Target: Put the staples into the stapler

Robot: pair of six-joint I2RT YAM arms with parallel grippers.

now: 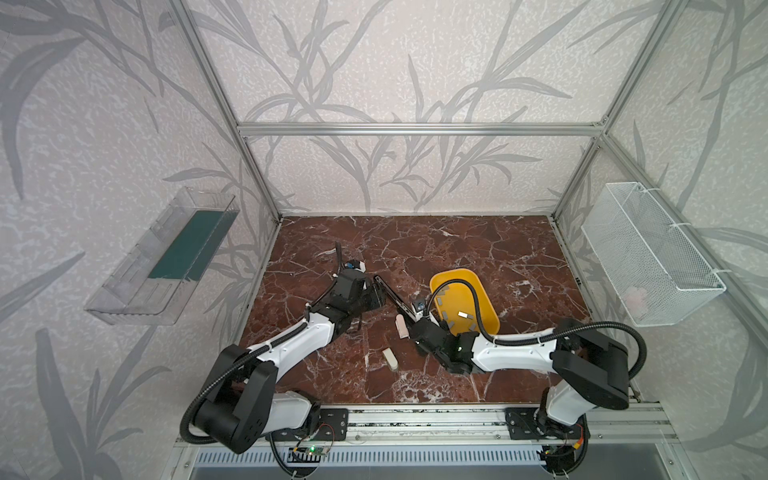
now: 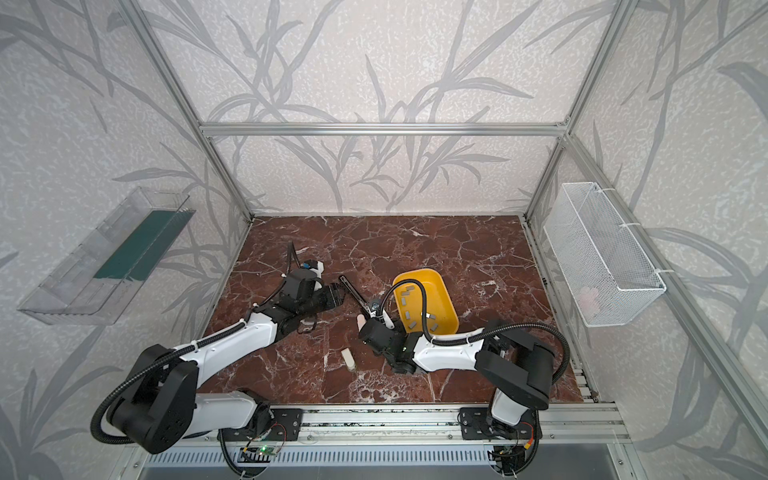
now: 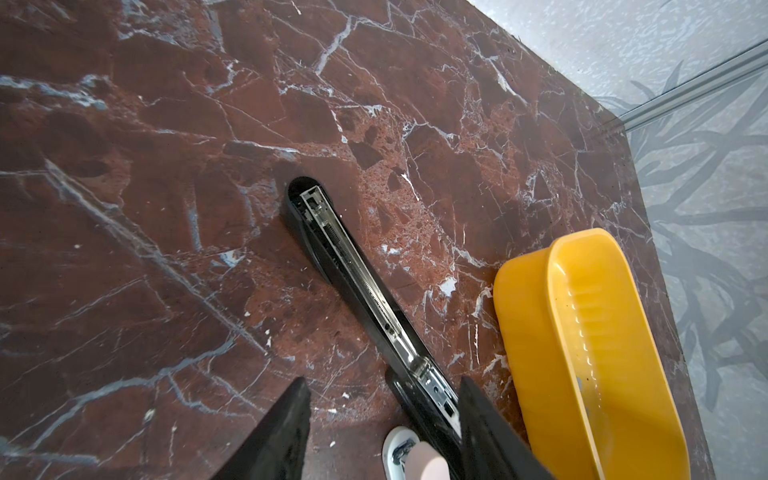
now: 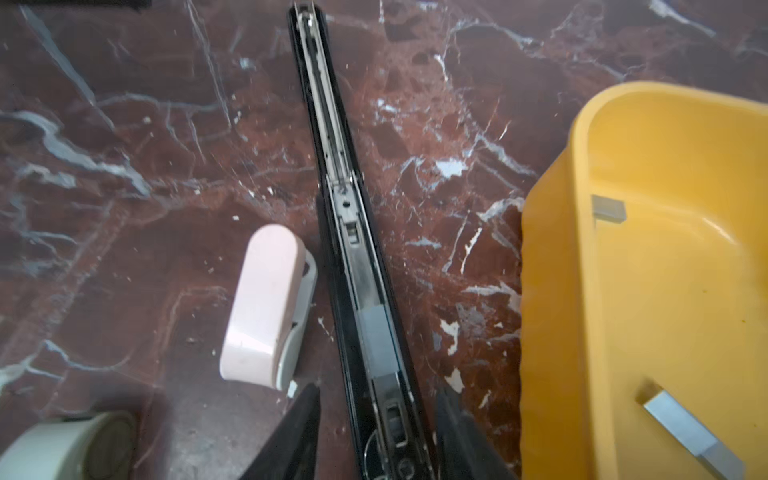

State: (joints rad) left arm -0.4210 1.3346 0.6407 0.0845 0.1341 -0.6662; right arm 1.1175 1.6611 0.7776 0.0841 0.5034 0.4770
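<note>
The black stapler (image 1: 395, 297) lies folded open flat on the marble table, its metal channel (image 4: 353, 232) facing up with a dull grey strip (image 4: 376, 332) in it. My left gripper (image 3: 384, 399) is open at one end of it, and the stapler (image 3: 361, 282) runs close beside one finger (image 3: 482, 419). At the other end my right gripper (image 4: 380, 411) is open and straddles the stapler with a gap on each side. Several grey staples (image 2: 409, 314) lie in the yellow tray (image 2: 415, 272), two of them close by in the right wrist view (image 4: 609, 209).
A pink mini stapler (image 4: 262, 303) lies next to the black stapler. A cream one (image 1: 390, 359) lies nearer the front edge. A clear bin (image 1: 162, 257) hangs on the left wall and a white wire basket (image 1: 648, 253) on the right wall.
</note>
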